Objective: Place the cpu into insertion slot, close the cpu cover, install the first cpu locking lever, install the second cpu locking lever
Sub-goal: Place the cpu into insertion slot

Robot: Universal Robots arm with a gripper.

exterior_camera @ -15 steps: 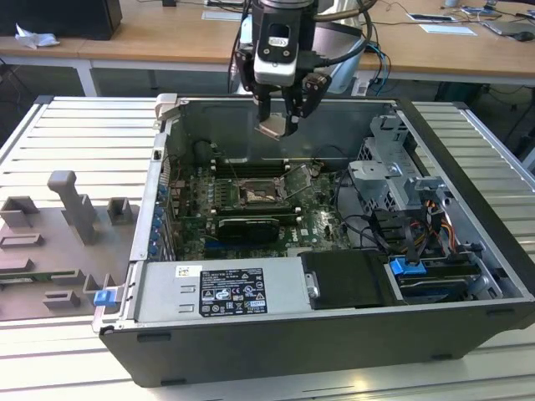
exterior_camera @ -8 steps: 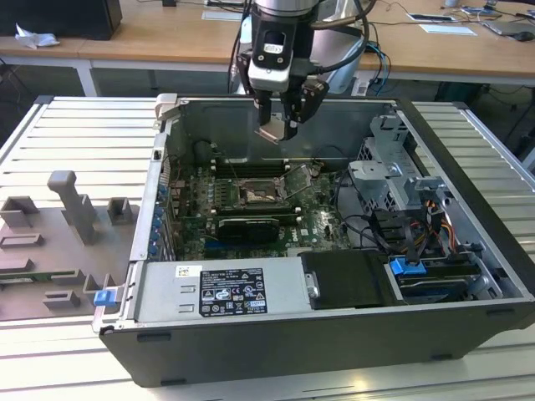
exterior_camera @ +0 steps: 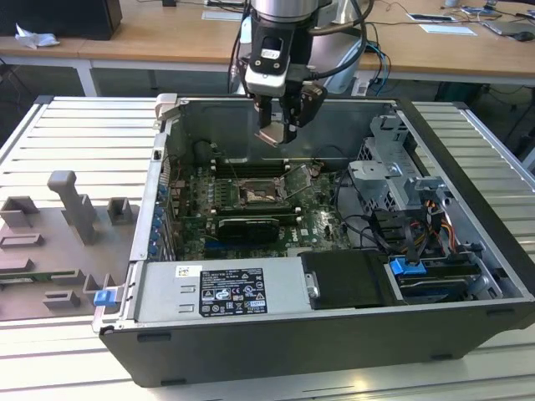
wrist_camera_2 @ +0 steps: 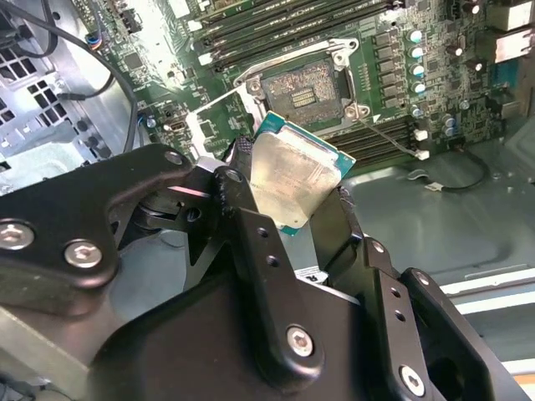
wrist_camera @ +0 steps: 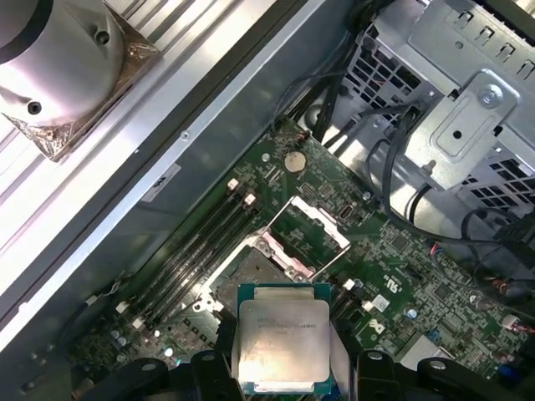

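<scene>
The open computer case lies on its side on a ribbed pale bench. A grey moulded fixture rests on the bench just off the case's side at the exterior view's left. Inside, the insertion slot sits near the middle of the green board, uncovered, with its contact field bare in both wrist views. The cpu cover stands tilted up from the slot's edge, on the side toward the exterior view's right. Long black memory slots run between the slot and the case's far wall, and a black card lies along the slot's near side. A metal drive cage and looping black cables crowd the case's end at the exterior view's right. A labelled power supply sits against the near wall.

The arm reaches down over the far wall with its wrist pointing into the case. The gripper hangs above the memory slots, well clear of the board. Its fingers pinch the cpu by two opposite edges, with the pale lid toward the wrist cameras. The chip is in the air, apart from the slot
</scene>
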